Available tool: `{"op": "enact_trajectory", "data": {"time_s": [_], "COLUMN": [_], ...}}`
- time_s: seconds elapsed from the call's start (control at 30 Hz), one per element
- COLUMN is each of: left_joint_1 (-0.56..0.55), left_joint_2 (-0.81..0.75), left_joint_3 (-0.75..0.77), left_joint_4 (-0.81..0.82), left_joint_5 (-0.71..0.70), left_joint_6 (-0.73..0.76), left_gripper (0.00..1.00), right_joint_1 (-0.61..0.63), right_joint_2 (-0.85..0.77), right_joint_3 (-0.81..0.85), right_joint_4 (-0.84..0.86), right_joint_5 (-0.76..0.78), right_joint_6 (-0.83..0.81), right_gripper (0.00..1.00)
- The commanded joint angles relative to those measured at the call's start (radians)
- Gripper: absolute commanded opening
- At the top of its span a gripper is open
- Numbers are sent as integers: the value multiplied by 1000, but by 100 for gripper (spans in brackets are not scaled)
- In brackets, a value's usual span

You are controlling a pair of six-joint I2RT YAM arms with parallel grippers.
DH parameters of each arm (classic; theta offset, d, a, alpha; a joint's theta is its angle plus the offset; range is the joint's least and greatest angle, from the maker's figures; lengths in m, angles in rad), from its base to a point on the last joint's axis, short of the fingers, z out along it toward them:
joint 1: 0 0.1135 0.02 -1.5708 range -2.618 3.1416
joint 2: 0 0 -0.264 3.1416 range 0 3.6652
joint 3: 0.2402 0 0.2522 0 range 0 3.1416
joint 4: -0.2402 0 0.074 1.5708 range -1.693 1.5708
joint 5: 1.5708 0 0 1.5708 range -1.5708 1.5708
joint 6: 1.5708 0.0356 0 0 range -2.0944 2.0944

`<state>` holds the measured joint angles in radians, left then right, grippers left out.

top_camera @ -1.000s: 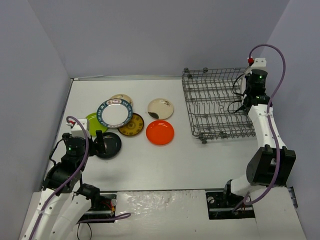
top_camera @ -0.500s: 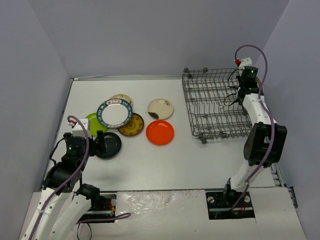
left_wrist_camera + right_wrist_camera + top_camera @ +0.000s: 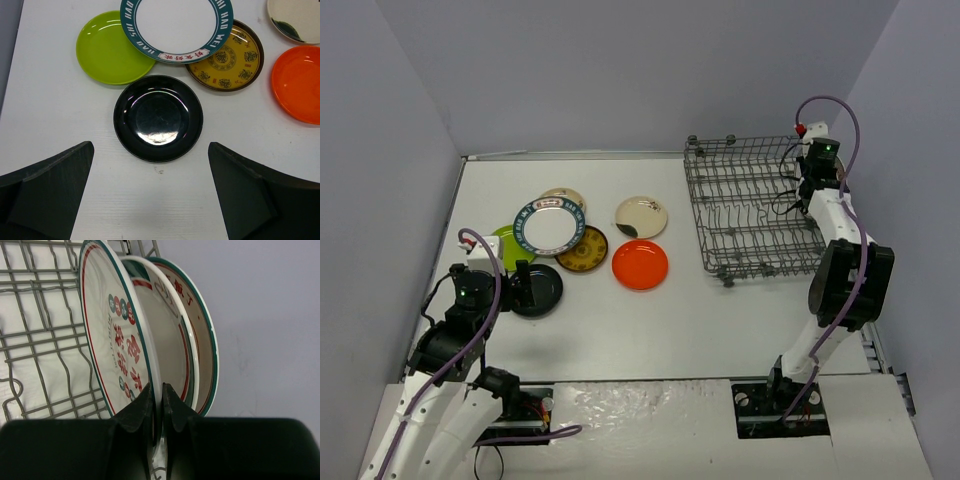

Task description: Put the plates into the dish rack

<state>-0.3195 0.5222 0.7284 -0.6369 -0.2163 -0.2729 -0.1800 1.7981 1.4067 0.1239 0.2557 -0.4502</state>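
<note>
In the right wrist view my right gripper (image 3: 156, 390) is shut on the rim of a white plate (image 3: 117, 335) with a green and red rim. That plate stands on edge beside two similar plates (image 3: 197, 325) at the right side of the grey wire dish rack (image 3: 750, 205). My left gripper (image 3: 150, 144) hangs open just short of a black plate (image 3: 158, 118), with nothing between its fingers. On the table lie a lime-green plate (image 3: 107, 52), a white plate with a teal rim (image 3: 176, 25), a brown patterned plate (image 3: 230, 62), an orange plate (image 3: 299, 82) and a cream plate (image 3: 295, 17).
A second cream plate (image 3: 565, 196) pokes out behind the teal-rimmed one. The teal-rimmed plate overlaps the lime-green and brown ones. Grey walls close in the table on the left, back and right. The right arm (image 3: 845, 270) stands beside the rack's right edge.
The right arm has swung its wrist back and slightly left along the rack's far right side, still gripping the plate. The left gripper has barely shifted and stays open.
</note>
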Motion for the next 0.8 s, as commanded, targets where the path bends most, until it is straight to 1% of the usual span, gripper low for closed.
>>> {"op": "enact_trajectory", "data": {"time_s": [0.0,0.2,0.33,0.53,0.57,0.6,0.73,0.77], "left_joint_1": [7,7,7,7,7,7,7,7], "left_joint_2": [22,22,24,21,21,18,19,19], "left_joint_3": [44,45,45,45,45,45,45,46], "left_joint_4": [70,68,69,68,68,66,65,65], "left_joint_5": [6,6,6,3,3,3,5,5], "left_joint_6": [9,8,6,6,6,6,6,6], "left_gripper": [97,97,97,97,97,97,97,97], "right_joint_1": [-16,-16,-16,-16,-16,-18,-13,-10], "right_joint_2": [-4,9,16,-5,-5,-16,-77,-98], "right_joint_3": [0,-11,-12,-18,-18,-18,-17,-17], "right_joint_4": [94,91,88,83,83,83,78,76], "right_joint_5": [-20,-50,-59,-59,-59,-63,-81,-84], "right_joint_6": [72,108,115,133,134,139,167,178], "right_gripper": [0,0,6,35,35,38,44,47]}}
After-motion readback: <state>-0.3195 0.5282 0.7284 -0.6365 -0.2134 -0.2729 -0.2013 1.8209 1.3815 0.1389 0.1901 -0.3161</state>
